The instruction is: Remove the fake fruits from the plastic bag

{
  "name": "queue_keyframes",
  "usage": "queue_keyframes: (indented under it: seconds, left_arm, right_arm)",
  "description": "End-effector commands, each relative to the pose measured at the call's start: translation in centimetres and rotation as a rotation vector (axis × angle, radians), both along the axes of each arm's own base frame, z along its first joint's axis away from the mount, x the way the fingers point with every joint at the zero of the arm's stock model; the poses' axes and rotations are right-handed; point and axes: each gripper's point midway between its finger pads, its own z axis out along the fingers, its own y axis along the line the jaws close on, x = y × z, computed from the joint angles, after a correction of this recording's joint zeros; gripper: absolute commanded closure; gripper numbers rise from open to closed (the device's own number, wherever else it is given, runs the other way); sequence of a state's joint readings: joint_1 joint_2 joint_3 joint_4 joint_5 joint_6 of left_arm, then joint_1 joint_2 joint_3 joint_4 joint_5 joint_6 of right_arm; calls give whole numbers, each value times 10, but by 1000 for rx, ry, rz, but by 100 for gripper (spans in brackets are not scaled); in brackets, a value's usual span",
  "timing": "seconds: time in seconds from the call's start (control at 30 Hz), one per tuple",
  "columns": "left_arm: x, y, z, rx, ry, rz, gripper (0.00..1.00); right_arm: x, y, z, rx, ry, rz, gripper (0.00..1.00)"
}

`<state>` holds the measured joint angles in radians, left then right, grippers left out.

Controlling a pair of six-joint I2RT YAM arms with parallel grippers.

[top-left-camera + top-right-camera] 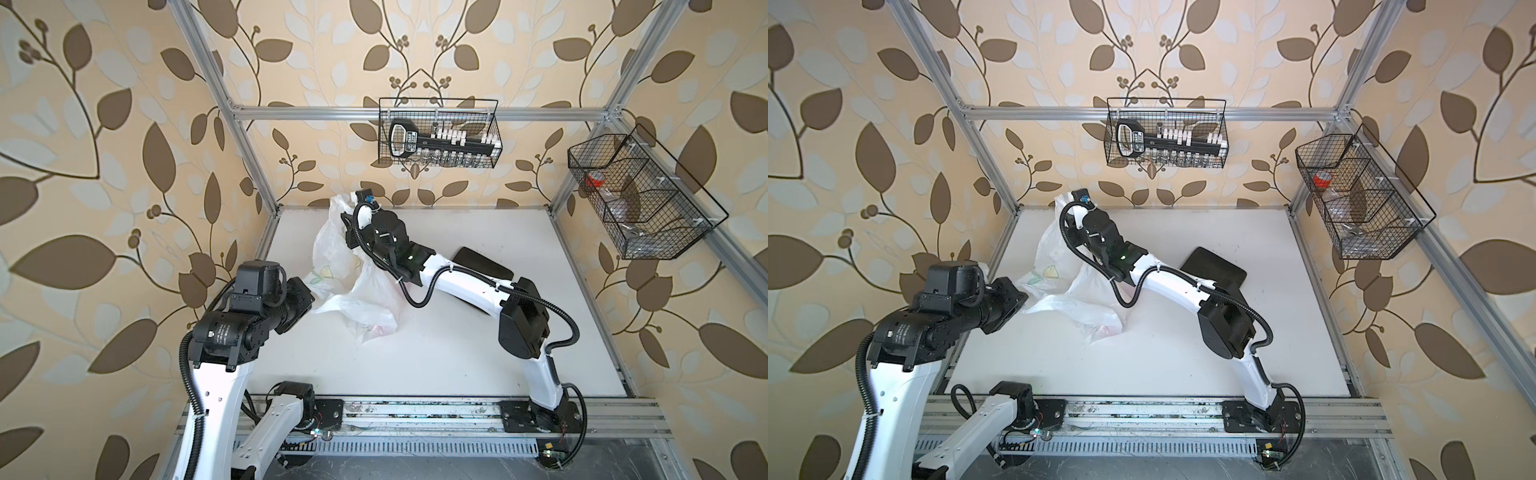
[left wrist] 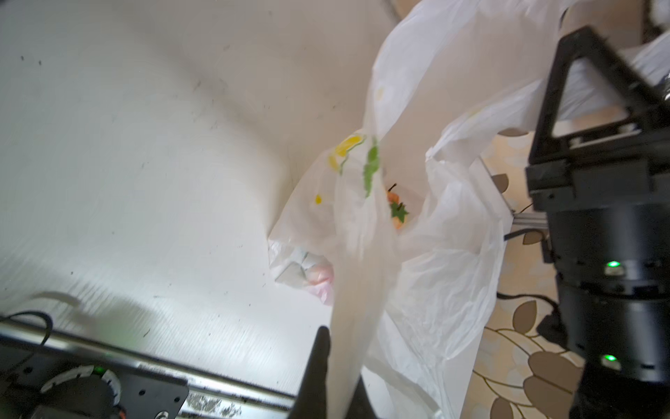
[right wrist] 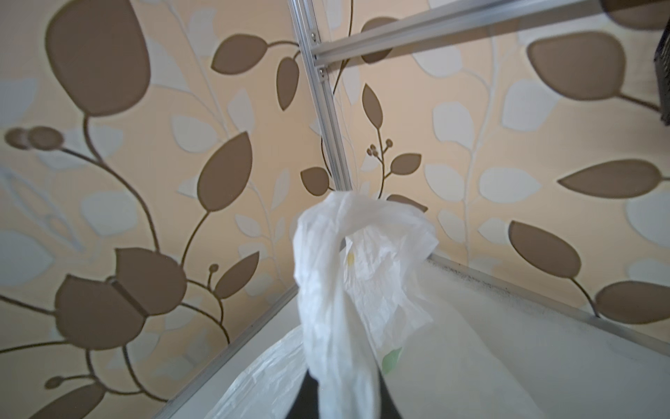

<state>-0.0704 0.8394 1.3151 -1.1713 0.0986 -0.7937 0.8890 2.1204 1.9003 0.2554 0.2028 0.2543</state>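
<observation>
Nearest in, the left pincer (image 2: 340,362) was clenched on a strip of the thin, crinkly, translucent white plastic bag (image 1: 353,286) printed with yellow lemons and green leaves. In the left wrist view the film ran straight out from the black fingers (image 2: 319,348).

Behind it the bag's belly slumped on the white desk (image 1: 457,353), and in there sat the small glossy fake fruits (image 2: 397,210). An orange one with a green leaf showed in a gap between folds, and a pinkish one glowed through the film low down. The rest I couldn't count.

Off to the right lay a dark rectangular tray (image 1: 482,266), half hidden by the right arm. Farthest back, the right pincer (image 3: 348,395) was closed on a bunched loop handle, held up off the desk near the rear wall.

By my read the film is feather-light, floppy and slippery — it would tear sooner than resist, so the handles or the rim are the places to hold. The fruits look light, hard and slick — pinch across the body, not the leaf.
</observation>
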Motion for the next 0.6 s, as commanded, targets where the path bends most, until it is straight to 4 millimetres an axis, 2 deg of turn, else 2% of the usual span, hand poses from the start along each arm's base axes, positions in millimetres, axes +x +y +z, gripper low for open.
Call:
queue_keyframes:
  seconds: [0.0, 0.2, 0.33, 0.4, 0.47, 0.57]
  left_arm:
    - [46, 24, 49, 124, -180, 88, 100]
    - [104, 40, 125, 286, -370, 112, 100]
    - [134, 40, 154, 355, -439, 86, 100]
    - [145, 34, 158, 351, -467, 57, 100]
    - [149, 20, 157, 315, -501, -12, 100]
    - [143, -5, 141, 211, -518, -118, 100]
  right_arm:
    - [-2, -17, 82, 184, -128, -8, 89]
    - [29, -32, 131, 337, -186, 35, 90]
    - [51, -51, 139, 407, -204, 14, 91]
    - [57, -62, 130, 398, -194, -1, 93]
    - [56, -72, 112, 381, -167, -8, 93]
    - [44, -87, 74, 299, -124, 0, 93]
